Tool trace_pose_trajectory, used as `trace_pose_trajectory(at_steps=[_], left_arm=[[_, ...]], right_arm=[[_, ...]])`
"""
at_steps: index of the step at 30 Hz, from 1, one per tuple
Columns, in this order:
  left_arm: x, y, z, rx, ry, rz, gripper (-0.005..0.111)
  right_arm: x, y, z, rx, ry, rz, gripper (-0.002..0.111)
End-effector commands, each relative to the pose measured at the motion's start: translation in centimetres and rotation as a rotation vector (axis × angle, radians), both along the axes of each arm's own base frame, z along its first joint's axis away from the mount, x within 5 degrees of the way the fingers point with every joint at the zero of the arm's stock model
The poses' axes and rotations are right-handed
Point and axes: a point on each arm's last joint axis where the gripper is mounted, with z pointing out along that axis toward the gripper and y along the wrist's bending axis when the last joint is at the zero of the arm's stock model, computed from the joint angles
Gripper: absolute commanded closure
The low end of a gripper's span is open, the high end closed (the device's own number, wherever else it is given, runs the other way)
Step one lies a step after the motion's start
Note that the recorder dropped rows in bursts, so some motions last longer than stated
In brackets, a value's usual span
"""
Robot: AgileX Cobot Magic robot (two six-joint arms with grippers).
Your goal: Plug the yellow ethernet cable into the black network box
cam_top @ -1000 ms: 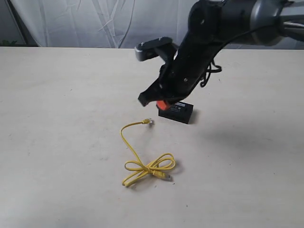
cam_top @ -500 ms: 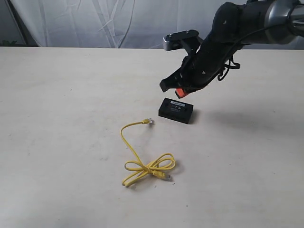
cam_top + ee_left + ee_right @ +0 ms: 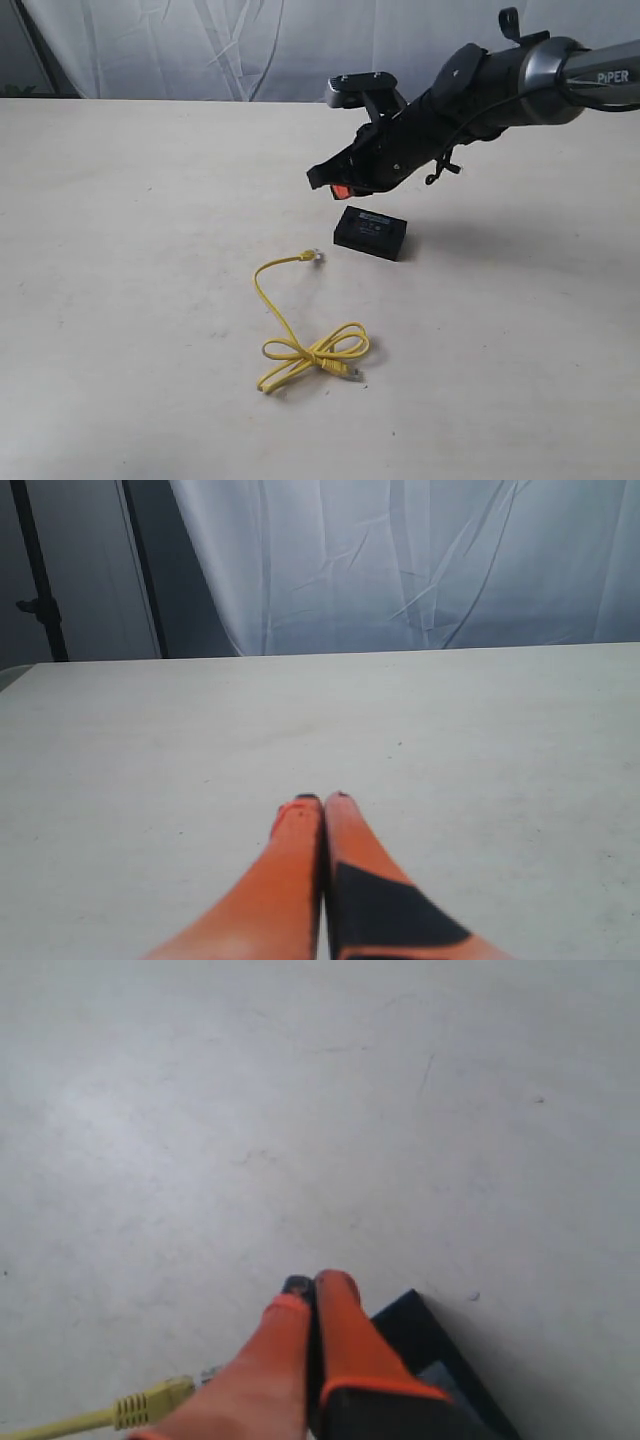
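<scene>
The yellow ethernet cable point(image 3: 300, 340) lies on the table in a loose bow, one clear plug point(image 3: 317, 256) pointing toward the black network box point(image 3: 371, 232), the other near the bow. My right gripper point(image 3: 325, 183) hovers above and just left of the box, orange fingers pressed together, holding nothing. In the right wrist view the shut right gripper point(image 3: 308, 1285) hangs over a corner of the black box point(image 3: 420, 1335), with the cable's yellow plug end point(image 3: 150, 1402) beside it. The left gripper point(image 3: 322, 800) is shut over bare table and does not appear in the exterior view.
A pale tabletop point(image 3: 130, 260) spreads around the cable and box. A white curtain point(image 3: 200, 50) hangs behind the table's far edge. The right arm point(image 3: 520, 75) reaches in from the upper right.
The right arm swung right, then came back left; its shut gripper now sits lower, above the box's left side. Cable and box have not moved.
</scene>
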Motion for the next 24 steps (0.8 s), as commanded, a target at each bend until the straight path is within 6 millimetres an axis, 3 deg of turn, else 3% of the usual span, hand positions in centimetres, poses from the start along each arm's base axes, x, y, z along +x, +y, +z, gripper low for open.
trace_pose_trajectory(at_steps=[1,11,18,24], left_arm=[[0.0,0.0,0.0,-0.003,-0.01,0.002,0.107],[0.0,0.0,0.0,-0.003,-0.01,0.002,0.107],[0.0,0.0,0.0,-0.003,-0.01,0.002,0.107],[0.0,0.0,0.0,-0.003,-0.01,0.002,0.107]], right_arm=[[0.2,0.5,-1.1,-0.014,-0.028,0.035,0.108],[0.2,-0.2,-3.0,-0.184,-0.056,0.105,0.108],[-0.8,-1.8,-3.8,-0.365,0.082,0.108,0.108],[-1.5,-2.8,-2.2,-0.445,0.155,0.044,0.108]])
